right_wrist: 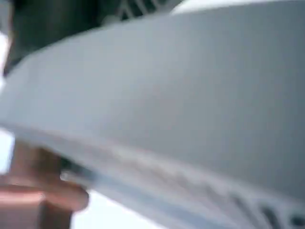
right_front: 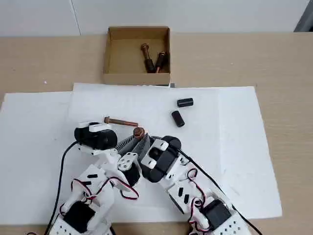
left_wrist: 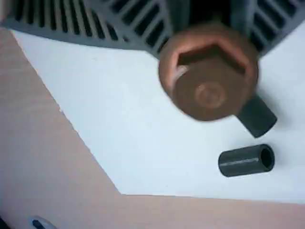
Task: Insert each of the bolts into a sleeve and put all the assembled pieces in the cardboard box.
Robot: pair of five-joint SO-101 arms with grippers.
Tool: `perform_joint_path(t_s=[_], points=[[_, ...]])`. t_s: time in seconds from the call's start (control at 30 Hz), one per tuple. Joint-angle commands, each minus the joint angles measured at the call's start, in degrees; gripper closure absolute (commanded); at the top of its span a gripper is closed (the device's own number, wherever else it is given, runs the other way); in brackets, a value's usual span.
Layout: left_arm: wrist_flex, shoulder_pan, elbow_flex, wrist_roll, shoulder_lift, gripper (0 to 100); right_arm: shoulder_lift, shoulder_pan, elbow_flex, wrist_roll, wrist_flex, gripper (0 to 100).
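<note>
Left wrist view shows the left gripper (left_wrist: 206,19) clamped on a bolt (left_wrist: 208,76), its head toward the camera, over the white sheet (left_wrist: 143,133) near two sleeves (left_wrist: 247,161). The right gripper (right_front: 146,144) sits just beside it; whether its jaws are parted, I cannot tell.

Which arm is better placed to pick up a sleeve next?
Probably the right arm: both sleeves lie on its side of the sheet, while the left arm appears busy, with a bolt held up in its jaws.
</note>
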Motion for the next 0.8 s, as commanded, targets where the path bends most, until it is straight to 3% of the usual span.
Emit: perform_joint_path(t_s=[0.0,0.1,0.27,0.6,0.67,0.77], points=[[3.25,0.44,-0.13,-3.08,-0.35,88,-1.19,-0.48,-1.49,0.44,-1.71,99.6],[4.31,0.26,-0.22,-3.25,-0.35,79,-1.19,-0.48,-1.49,0.44,-1.63,99.6],[4.40,0.09,-0.57,-4.92,-0.35,79,-1.10,-0.22,-0.97,0.44,-1.45,99.6],[4.66,-11.08,-6.90,-11.25,-0.35,79,-1.10,1.98,-0.79,-1.93,-1.36,99.6],[5.36,-12.92,-7.96,-11.96,-0.35,81,-1.10,3.56,-0.88,-3.87,-1.36,99.6],[7.74,-15.21,-8.75,-14.07,-0.35,91,-1.10,5.85,-0.88,-5.36,-1.36,99.6]])
